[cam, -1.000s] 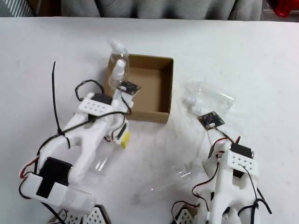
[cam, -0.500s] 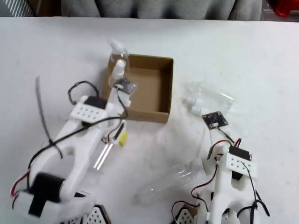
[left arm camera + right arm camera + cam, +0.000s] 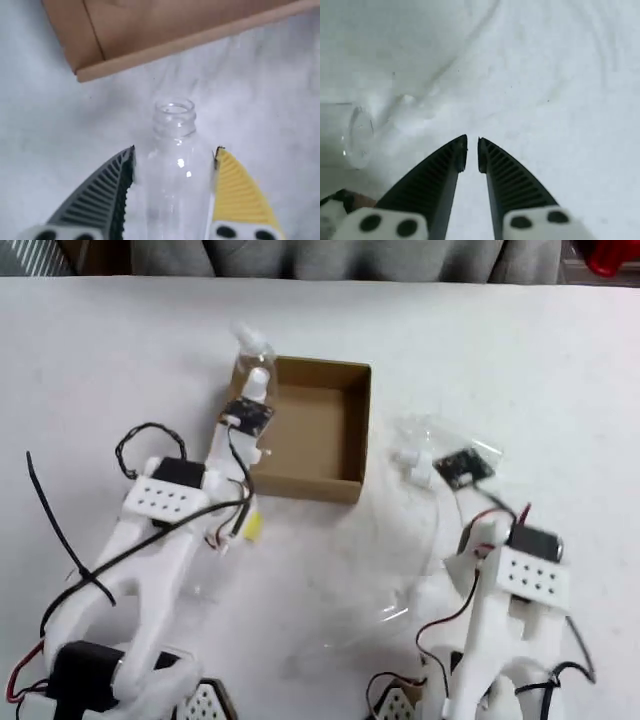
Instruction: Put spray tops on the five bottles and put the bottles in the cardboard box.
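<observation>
Left jaws (image 3: pixel 175 150) clamp an uncapped bottle (image 3: pixel 174 117) by its body, neck pointing at the box (image 3: pixel 320 364) just ahead; right jaws (image 3: pixel 472 145) pinched almost together, empty, over bare tabletop (image 3: pixel 560 75); progress looks early: box holds two bottles; both stand capped past the left jaws at the box's left side, inside it; loose spray top (image 3: pixel 410 460) just ahead of the right jaws; lying bottle (image 3: pixel 345 640) between the arms, no top; no readable labels or print anywhere.

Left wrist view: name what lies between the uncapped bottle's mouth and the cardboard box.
Bare white table lies between the uncapped bottle and the cardboard box, as the left wrist view shows.
</observation>
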Controlling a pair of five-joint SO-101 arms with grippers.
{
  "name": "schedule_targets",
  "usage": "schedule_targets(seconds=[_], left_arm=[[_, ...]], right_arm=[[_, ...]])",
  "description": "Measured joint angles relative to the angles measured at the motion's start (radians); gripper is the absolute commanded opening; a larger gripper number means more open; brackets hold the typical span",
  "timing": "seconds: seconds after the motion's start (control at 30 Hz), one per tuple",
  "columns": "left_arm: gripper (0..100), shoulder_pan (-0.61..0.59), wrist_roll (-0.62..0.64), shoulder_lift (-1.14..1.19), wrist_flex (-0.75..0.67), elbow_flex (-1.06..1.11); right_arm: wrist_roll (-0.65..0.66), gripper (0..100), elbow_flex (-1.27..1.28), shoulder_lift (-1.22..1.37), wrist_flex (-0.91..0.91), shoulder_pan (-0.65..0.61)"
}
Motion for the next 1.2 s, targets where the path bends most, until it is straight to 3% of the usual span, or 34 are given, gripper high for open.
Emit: schedule_targets(seconds=[0.2,0.37,0.7,0.9,1.2], left_arm=[[8,-0.003,0.0,0.0,-0.018,0.0],[9,-0.017,-0.002,0.0,-0.025,0.0],[9,-0.026,-0.002,-0.002,-0.034,0.006],[9,-0.028,-0.002,-0.002,-0.04,0.012],[9,-0.028,-0.002,-0.002,-0.043,0.012]], right_arm=[[0.041,3.0,-0.249,0.133,0.14,-0.092],[0.106,11.8,-0.362,0.29,0.141,-0.157],[0.288,13.2,-0.559,0.566,0.101,-0.19],[0.371,24.9,-0.64,0.733,0.095,-0.232],[0.437,25.1,-0.804,0.959,0.075,-0.245]])
